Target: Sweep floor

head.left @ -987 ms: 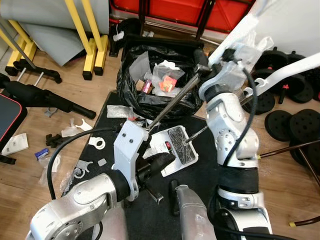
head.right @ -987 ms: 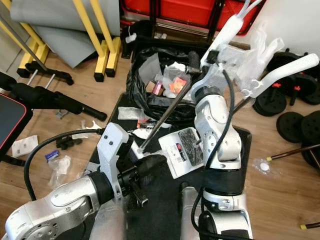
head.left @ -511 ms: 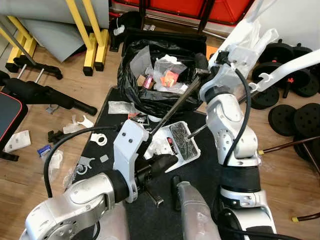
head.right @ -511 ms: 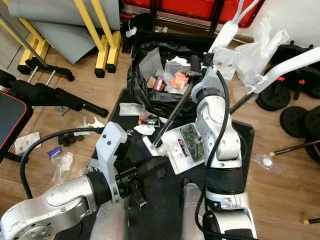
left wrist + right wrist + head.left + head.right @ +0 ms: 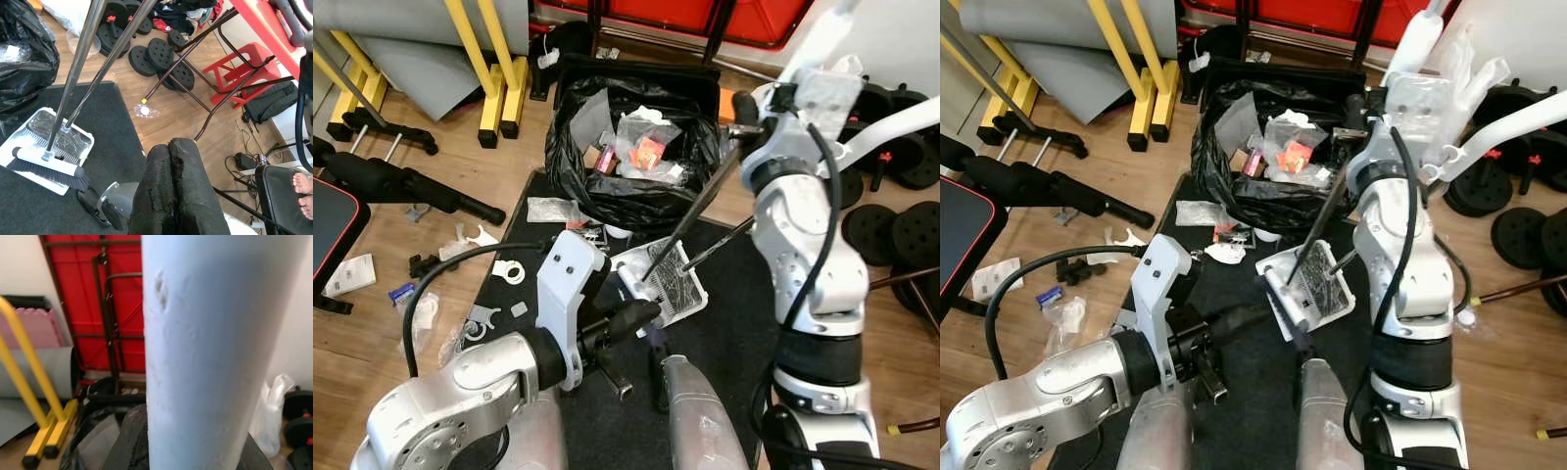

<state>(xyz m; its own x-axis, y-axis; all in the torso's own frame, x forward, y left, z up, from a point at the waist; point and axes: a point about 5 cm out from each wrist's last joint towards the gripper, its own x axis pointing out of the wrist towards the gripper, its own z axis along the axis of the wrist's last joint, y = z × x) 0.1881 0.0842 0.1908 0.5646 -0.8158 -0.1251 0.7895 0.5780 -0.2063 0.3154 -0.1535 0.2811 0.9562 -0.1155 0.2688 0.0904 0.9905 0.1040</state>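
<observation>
Scraps of plastic (image 5: 470, 238) lie on the wooden floor (image 5: 431, 157) at our left, next to a black mat (image 5: 724, 333). Our left gripper (image 5: 631, 316) is held high over the mat, and in its wrist view its two black fingers (image 5: 159, 186) are pressed together with nothing between them. Just past it we see the white dustpan (image 5: 680, 294) on the mat, with a grey panel in it. A small brush (image 5: 638, 287) with black bristles stands at the pan's left edge, on a long silver handle (image 5: 700, 211) that leans up and to the right. A second thin pole (image 5: 720, 242) goes up from the pan the same way. Behind the pan sits a black trash bag (image 5: 636, 137) full of wrappers. At the right, our right gripper (image 5: 190, 440) is up high, wrapped around a thick white handle (image 5: 205, 333). Black weight plates (image 5: 901, 230) lie on the floor far right.
</observation>
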